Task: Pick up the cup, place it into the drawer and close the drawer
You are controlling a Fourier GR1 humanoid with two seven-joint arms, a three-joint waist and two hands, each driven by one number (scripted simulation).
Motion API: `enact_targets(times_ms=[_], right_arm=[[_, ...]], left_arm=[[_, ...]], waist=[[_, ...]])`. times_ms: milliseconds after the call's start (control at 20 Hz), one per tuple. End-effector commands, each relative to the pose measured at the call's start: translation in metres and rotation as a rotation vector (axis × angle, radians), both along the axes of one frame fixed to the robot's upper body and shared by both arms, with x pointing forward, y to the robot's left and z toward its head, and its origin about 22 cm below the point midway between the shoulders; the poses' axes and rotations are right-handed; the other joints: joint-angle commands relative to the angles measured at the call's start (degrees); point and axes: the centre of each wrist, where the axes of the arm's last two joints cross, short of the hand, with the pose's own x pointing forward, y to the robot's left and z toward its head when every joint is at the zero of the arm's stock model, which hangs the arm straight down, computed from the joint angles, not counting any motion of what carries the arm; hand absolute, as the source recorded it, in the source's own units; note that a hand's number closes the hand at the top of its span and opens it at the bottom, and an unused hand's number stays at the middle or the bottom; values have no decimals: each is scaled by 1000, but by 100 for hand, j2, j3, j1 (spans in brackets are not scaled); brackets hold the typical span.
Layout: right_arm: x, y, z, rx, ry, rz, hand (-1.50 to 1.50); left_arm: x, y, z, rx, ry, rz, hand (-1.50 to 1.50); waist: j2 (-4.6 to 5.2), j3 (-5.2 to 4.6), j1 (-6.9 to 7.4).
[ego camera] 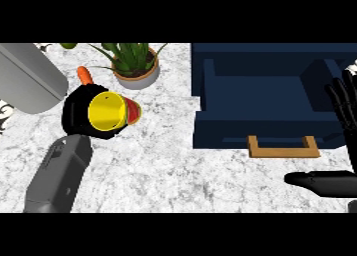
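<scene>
Found the cup [106, 111] at the left of the counter [173, 170], well apart from the drawer [233, 132], which stood open on the right with its handle [283, 148] toward the robot. Saw the left hand [76, 107] curled round the cup from behind and below, dark fingers hiding most of the wall and leaving the yellow mouth in sight. Read the cup as tilted, mouth turned up and somewhat leftward, so its long axis ran roughly toward the drawer side. Could not tell whether it was lifted or touched the counter.

Noted a small red and green logo on the cup's wall, right of the mouth. Noted a carrot [83, 74] just behind the hand and a plant [135, 67] near it, further back.

Judged the coming move a carry rightward across bare counter to the open drawer, by the left hand, already holding.

Saw the right hand [349, 107] at the right edge beside the drawer, fingers straight and up, thumb out, holding nothing, resting; nearer the handle for the closing.
</scene>
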Motion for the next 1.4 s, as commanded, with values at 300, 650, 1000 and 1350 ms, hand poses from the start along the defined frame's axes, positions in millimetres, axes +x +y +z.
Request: enact_targets(times_ms=[300, 650, 1000, 1350], right_arm=[[-5, -1, 3, -6, 11, 11, -150], [6, -6, 1, 2, -3, -1, -150], [-7, 0, -2, 1, -12, 0, -150], [2, -1, -9, -7, -21, 34, -150]], left_arm=[[37, -99, 112, 86, -120, -96, 150], [40, -149, 173, 176, -74, -145, 150], [53, -194, 211, 235, -35, -100, 150], [63, -224, 195, 237, 75, -87, 150]], waist=[[14, -2, -54], [24, -3, -59], [41, -4, -151], [80, -2, -304]])
